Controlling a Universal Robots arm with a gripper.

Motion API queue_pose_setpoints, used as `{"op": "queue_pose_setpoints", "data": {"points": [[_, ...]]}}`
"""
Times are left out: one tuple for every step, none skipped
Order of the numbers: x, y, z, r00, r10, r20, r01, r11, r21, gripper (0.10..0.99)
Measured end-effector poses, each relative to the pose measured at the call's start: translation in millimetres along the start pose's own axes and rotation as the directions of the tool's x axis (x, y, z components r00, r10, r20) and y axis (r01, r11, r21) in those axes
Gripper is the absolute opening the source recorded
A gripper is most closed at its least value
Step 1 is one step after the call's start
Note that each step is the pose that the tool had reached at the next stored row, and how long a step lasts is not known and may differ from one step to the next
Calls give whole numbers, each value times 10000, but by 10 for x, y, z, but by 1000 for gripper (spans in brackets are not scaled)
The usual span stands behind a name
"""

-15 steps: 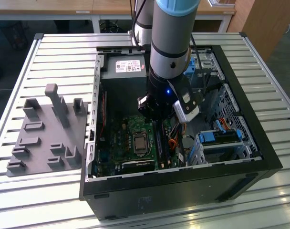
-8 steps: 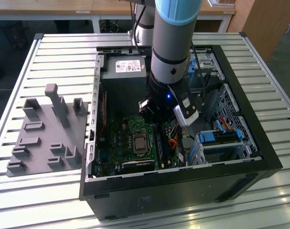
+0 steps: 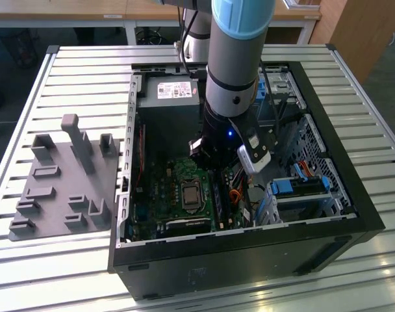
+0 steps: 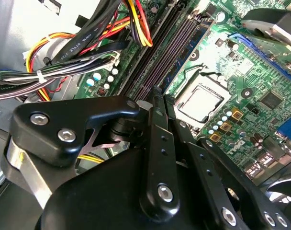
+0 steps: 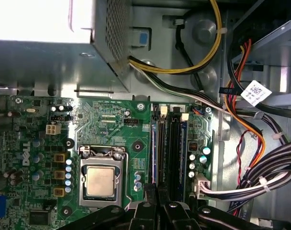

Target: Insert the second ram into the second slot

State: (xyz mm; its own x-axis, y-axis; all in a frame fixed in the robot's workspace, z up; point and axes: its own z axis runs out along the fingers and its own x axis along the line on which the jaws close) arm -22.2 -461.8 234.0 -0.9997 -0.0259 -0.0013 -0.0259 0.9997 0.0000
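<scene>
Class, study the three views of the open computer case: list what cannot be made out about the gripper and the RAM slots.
- Near ends of the RAM slots: first wrist view, covered by the gripper.
- Whether a RAM stick is held: both wrist views, the fingertips are close together at the slots.
- Slots in the exterior view: arm stands in front.

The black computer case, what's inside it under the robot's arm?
Inside the open black computer case lies a green motherboard with a silver square processor, long dark memory slots and bundled coloured cables. The black tool covers the slots' near ends.
</scene>
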Motion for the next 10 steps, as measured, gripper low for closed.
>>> {"op": "queue_pose_setpoints", "data": {"points": [[0, 0, 1, 10000, -1, 1, 1, 10000, -2, 129], [0, 0, 1, 10000, -1, 0, 1, 10000, -1, 129], [0, 0, 1, 10000, -1, 0, 1, 10000, -2, 129], [-1, 0, 2, 10000, -1, 0, 1, 10000, -2, 129], [-6, 0, 3, 10000, -3, 1, 3, 10000, -3, 129], [-10, 0, 5, 10000, -3, 1, 3, 10000, -3, 129], [-14, 0, 6, 10000, -1, 1, 1, 10000, -4, 129], [-19, 0, 6, 10000, -1, 1, 1, 10000, -2, 129], [-23, 0, 8, 10000, -1, 1, 1, 10000, -2, 129], [-28, -1, 10, 10000, -1, 1, 1, 10000, -3, 129]]}}
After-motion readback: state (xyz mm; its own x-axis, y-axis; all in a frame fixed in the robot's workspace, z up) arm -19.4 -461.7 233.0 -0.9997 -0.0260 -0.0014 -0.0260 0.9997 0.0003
